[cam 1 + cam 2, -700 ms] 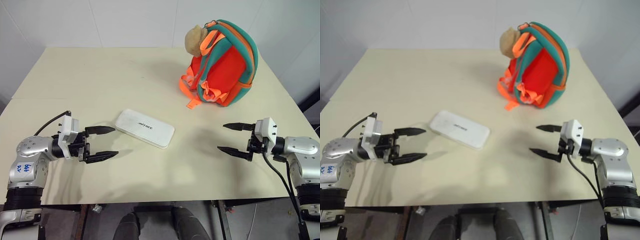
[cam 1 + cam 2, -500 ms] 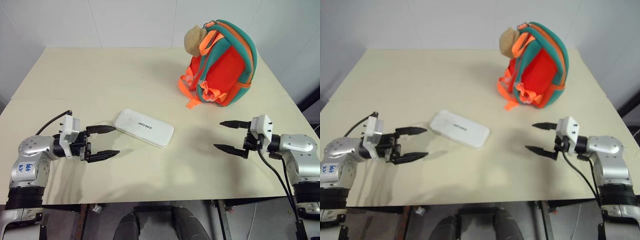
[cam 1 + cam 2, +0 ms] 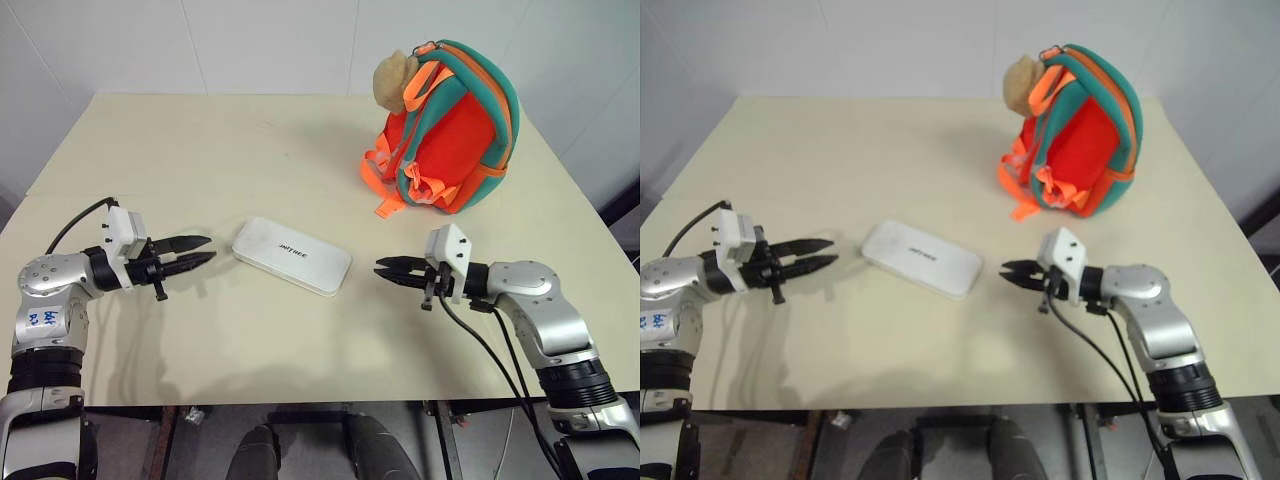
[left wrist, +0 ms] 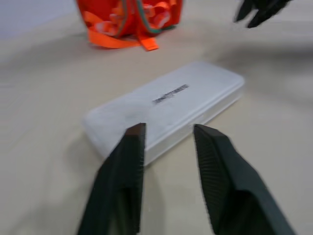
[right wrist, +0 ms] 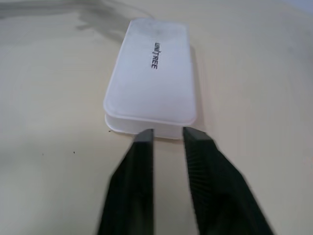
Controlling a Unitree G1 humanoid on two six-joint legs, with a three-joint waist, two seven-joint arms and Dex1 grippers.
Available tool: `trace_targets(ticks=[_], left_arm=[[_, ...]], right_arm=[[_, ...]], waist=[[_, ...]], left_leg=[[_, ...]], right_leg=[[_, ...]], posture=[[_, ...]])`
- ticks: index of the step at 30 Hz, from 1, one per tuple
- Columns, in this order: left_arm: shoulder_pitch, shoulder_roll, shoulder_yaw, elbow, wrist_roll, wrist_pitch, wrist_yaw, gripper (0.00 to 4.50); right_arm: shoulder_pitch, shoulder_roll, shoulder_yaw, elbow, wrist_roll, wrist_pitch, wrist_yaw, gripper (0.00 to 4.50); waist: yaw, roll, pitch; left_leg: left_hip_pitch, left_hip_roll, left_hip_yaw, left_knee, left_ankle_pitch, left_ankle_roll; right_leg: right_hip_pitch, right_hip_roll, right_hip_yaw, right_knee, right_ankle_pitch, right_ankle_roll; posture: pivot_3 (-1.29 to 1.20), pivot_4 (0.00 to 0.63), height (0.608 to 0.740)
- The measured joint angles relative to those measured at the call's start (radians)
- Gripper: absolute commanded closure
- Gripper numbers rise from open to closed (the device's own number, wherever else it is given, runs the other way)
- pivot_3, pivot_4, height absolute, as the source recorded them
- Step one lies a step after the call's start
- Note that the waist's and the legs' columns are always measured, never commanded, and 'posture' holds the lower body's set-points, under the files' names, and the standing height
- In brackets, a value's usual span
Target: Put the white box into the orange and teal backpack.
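The white box (image 3: pixel 292 256) lies flat on the table (image 3: pixel 200 150), a little left of centre, with dark lettering on its lid. My left gripper (image 3: pixel 210 248) hovers just off the box's left end, pointing at it, open by a narrow gap with nothing between its fingers (image 4: pixel 129 161). My right gripper (image 3: pixel 380 271) points at the box's right end from a short way off, its fingers (image 5: pixel 142 166) nearly together and empty. The orange and teal backpack (image 3: pixel 450 130) stands upright at the far right of the table, a tan plush charm (image 3: pixel 390 80) hanging at its top.
Orange straps (image 3: pixel 378 180) trail from the backpack's base onto the table. The table's front edge (image 3: pixel 300 400) runs close below both arms. A white wall rises behind the table.
Both grippers have narrowed from wide open. The right arm has swung left to near the box's right end. The left gripper has shifted slightly forward and to the left.
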Motion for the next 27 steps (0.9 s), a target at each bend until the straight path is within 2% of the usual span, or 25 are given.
trace_targets(ticks=[2, 6, 13, 18, 27], left_arm=[[-0.053, -0.001, -0.007, 0.09, 0.037, -0.04, 0.014, 4.49], [-0.16, -0.023, -0.038, 0.24, 0.111, -0.117, 0.062, 4.49], [-0.273, -0.123, -0.099, 0.444, 0.236, -0.214, 0.221, 4.49], [-0.28, -0.174, -0.115, 0.464, 0.246, -0.231, 0.211, 4.49], [-0.225, -0.17, -0.104, 0.394, 0.232, -0.219, 0.185, 4.49]], right_arm=[[0.002, 0.014, 0.03, 0.0, -0.032, 0.012, -0.023, 4.5], [0.002, 0.059, 0.065, 0.05, -0.086, 0.017, -0.079, 4.5], [-0.005, 0.142, 0.106, 0.109, -0.147, 0.013, -0.151, 4.5], [-0.012, 0.188, 0.113, 0.112, -0.158, 0.012, -0.175, 4.5], [-0.015, 0.194, 0.121, 0.112, -0.164, 0.01, -0.181, 4.5]], waist=[[0.001, 0.0, 0.0], [0.002, 0.0, 0.0], [-0.001, 0.0, 0.0], [0.0, 0.0, 0.0], [-0.001, 0.0, 0.0]], left_leg=[[-0.001, 0.0, -0.001, 0.001, 0.0, 0.0], [-0.002, 0.0, -0.001, 0.001, 0.0, 0.0], [-0.005, 0.0, -0.002, 0.001, 0.0, 0.0], [-0.006, 0.0, -0.001, 0.001, 0.001, -0.001], [-0.005, -0.001, -0.001, 0.002, 0.002, -0.002]], right_leg=[[-0.001, 0.0, -0.001, 0.0, 0.0, 0.0], [-0.001, 0.0, -0.002, 0.0, 0.0, 0.0], [-0.005, 0.0, -0.002, 0.004, 0.0, 0.001], [-0.009, 0.001, -0.002, 0.009, 0.0, 0.0], [-0.009, 0.001, -0.001, 0.012, 0.0, 0.0]], posture=[[0.0, 0.15, 0.74], [0.0, 0.15, 0.74], [0.0, 0.15, 0.74], [0.0, 0.15, 0.74], [0.0, 0.15, 0.74]])
